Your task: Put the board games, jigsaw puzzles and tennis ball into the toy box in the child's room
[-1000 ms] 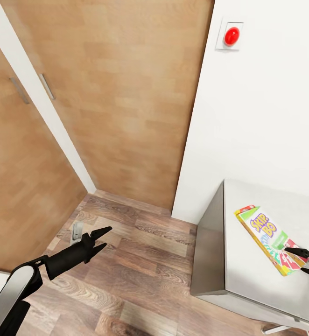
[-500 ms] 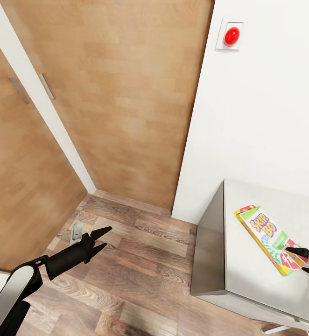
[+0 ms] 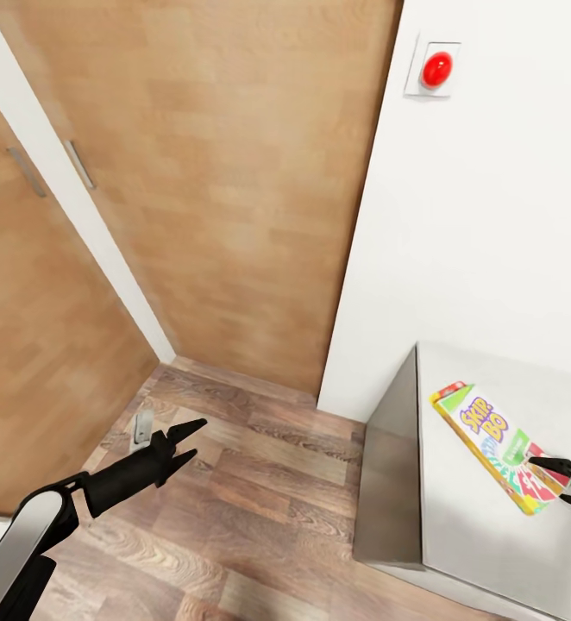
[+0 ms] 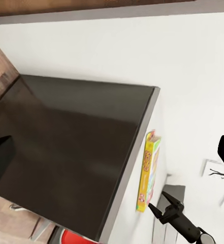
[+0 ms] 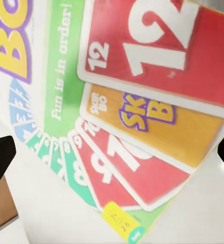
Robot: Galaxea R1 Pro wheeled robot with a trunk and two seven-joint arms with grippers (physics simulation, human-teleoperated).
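Right gripper (image 3: 560, 484) fingers spread over Skip-Bo box (image 3: 484, 442) on bench (image 3: 492, 535), lower right — left gripper (image 3: 189, 438) fingers spread, lower left.

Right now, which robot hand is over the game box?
The right end effector: it hovers open over the Skip-Bo box on the table. The left end effector hangs above the wood floor.

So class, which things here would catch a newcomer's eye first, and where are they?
The bright Skip-Bo game box lies flat on the pale grey table at lower right, with the open right gripper at its near end. A red round button sits high on the white wall.
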